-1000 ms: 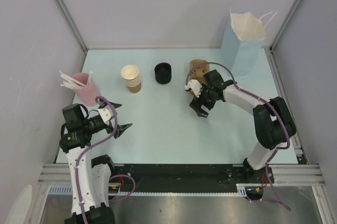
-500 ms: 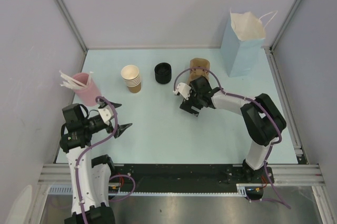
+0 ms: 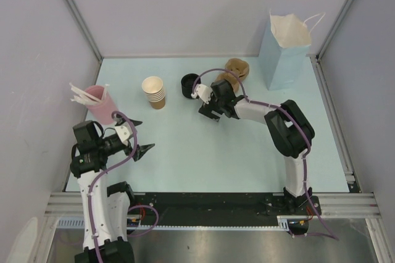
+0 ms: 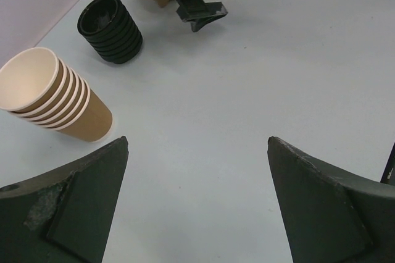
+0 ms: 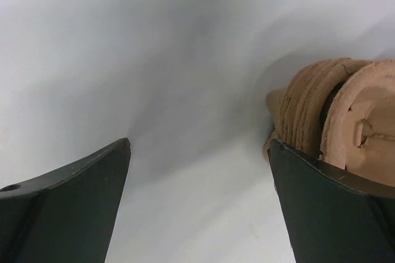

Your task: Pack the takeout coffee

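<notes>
Near right hand (image 3: 208, 115), brown ridged stack (image 3: 237, 67)

I can read no words, numbers or brand marks anywhere. The blue paper bag (image 3: 281, 59) at the far right, the stack of tan cups (image 3: 154, 92) and the black lids (image 3: 190, 85) all show me plain sides.

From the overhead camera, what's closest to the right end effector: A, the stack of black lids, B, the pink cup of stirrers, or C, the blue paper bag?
A: in the overhead view the right end effector, open and empty, hangs right beside the stack of black lids, well away from the other two.
</notes>
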